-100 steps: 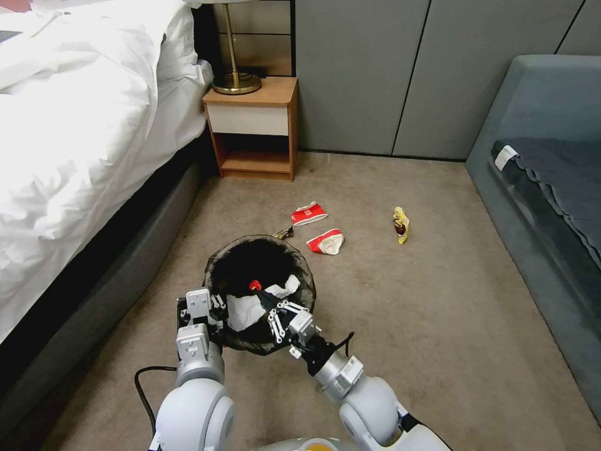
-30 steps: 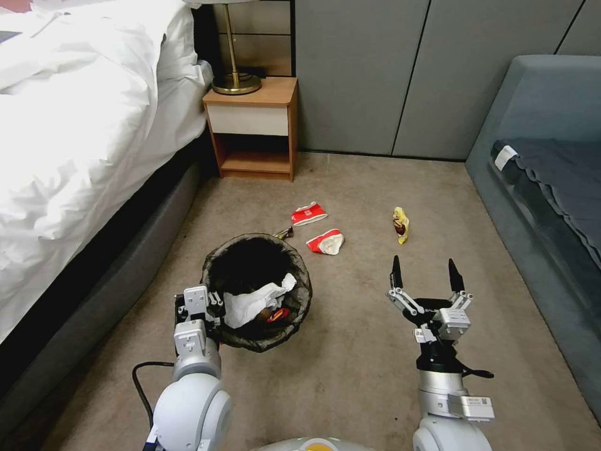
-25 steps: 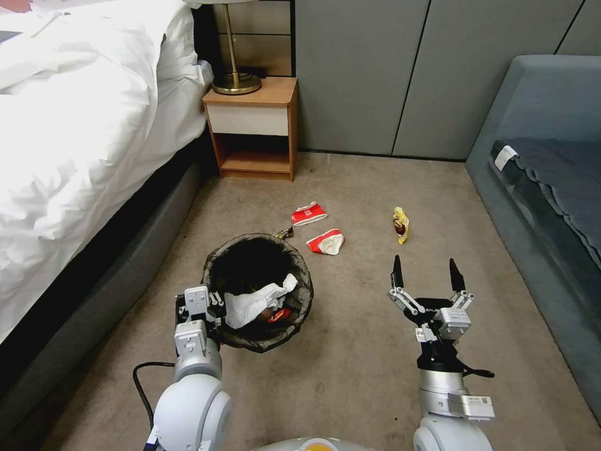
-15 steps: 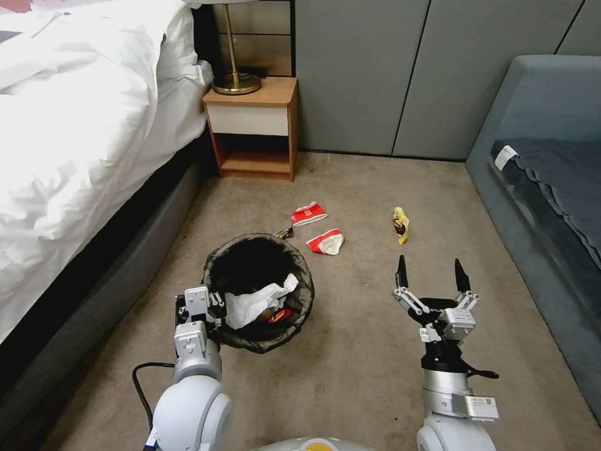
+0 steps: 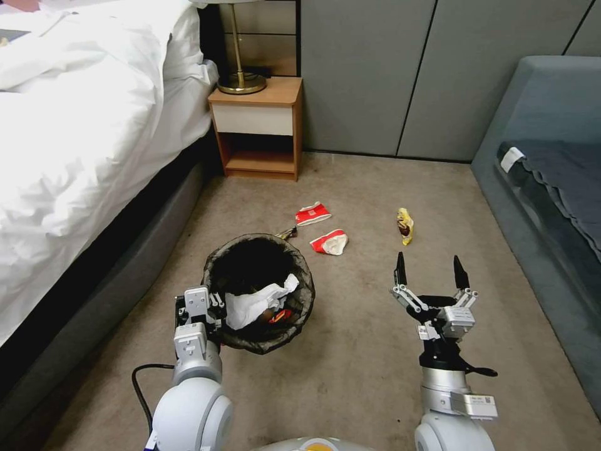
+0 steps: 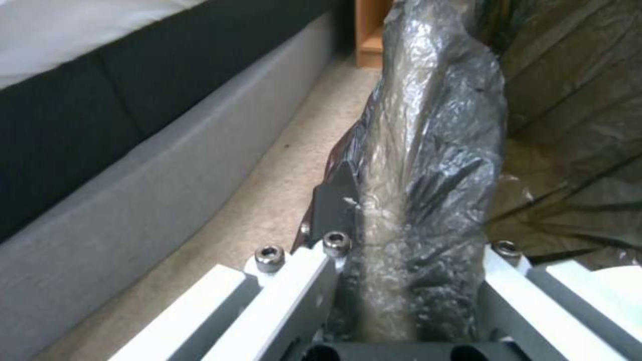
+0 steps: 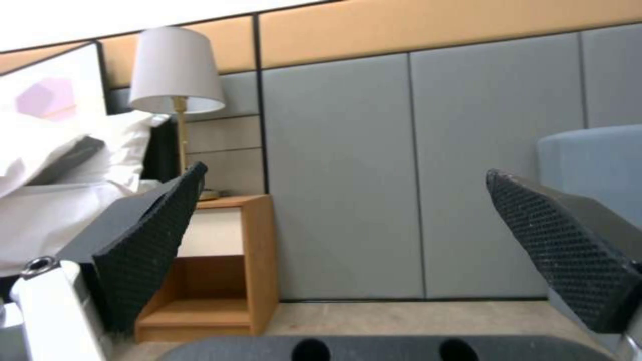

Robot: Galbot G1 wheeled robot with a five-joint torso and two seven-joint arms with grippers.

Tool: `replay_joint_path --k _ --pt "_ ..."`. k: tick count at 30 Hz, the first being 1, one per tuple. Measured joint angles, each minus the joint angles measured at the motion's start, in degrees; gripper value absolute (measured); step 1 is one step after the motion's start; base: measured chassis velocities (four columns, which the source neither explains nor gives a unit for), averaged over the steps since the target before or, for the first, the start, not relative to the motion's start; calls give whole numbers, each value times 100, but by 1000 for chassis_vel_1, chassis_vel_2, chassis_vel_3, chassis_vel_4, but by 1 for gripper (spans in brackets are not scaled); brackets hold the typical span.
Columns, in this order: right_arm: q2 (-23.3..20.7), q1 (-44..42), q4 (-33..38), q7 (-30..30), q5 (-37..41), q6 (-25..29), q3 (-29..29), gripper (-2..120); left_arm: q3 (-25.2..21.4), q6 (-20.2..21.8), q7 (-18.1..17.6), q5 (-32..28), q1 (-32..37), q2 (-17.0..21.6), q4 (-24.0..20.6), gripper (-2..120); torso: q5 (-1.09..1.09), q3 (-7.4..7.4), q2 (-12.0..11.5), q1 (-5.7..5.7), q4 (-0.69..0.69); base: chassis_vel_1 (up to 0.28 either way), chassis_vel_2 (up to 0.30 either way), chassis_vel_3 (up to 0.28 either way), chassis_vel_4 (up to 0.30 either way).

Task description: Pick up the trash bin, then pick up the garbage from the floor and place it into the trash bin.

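The trash bin [image 5: 294, 275], lined with a dark crinkly bag, hangs just above the carpet in front of me. My left gripper [image 5: 201, 308] is shut on its near rim; the left wrist view shows the fingers [image 6: 332, 203] pinching the bag-covered rim [image 6: 428, 150]. White tissue [image 5: 255, 304] and a red scrap [image 5: 280, 316] lie inside. On the floor beyond lie garbage pieces: two red-and-white wrappers [image 5: 312, 213] [image 5: 332, 241], a small brown wrapper [image 5: 286, 233] and a yellow wrapper [image 5: 405, 225]. My right gripper [image 5: 429, 273] is open and empty, raised short of the yellow wrapper; its pads [image 7: 150, 250] stand wide apart.
A bed [image 5: 81, 125] with a white duvet runs along the left. A wooden nightstand [image 5: 258, 128] with a lamp [image 5: 238, 78] stands against the grey wall. A grey sofa [image 5: 551, 188] borders the right. Open carpet lies between.
My right gripper has left the bin, where it hung 3.3 s ago, and swung out to the right, open. The whole picture has since shifted slightly, so the camera moved.
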Motion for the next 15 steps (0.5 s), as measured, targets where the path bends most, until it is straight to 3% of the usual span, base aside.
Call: replay_joint_path --k 15 --pt "5 151 0 -28 -3 -97 -27 100 -4 -62 1 5 -34 -6 59 0 0 0 0 0 2 82 90 91 87"
